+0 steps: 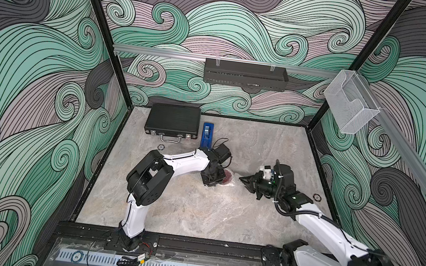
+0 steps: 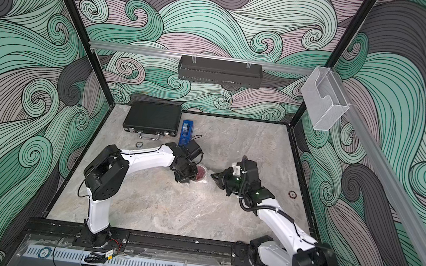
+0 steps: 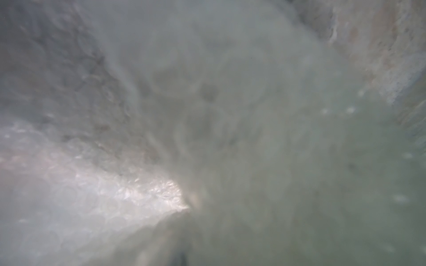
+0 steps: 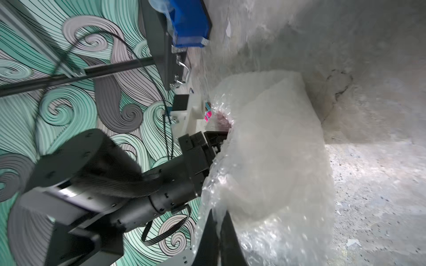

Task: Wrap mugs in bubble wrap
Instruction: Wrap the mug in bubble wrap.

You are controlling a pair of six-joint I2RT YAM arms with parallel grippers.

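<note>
While the folding-over step is in hand, the right gripper [image 4: 217, 222] stands closed, pinching an edge of the bubble wrap [image 4: 272, 161] at the middle of the desk [image 1: 196, 214]. Just beyond, the mug [image 1: 228, 179] sits under the sheet, its red inside showing through. The left gripper [image 1: 213, 180] is at the mug; its clamp state cannot be told. The next move should draw the pinched edge across the mug without shifting it.
</note>
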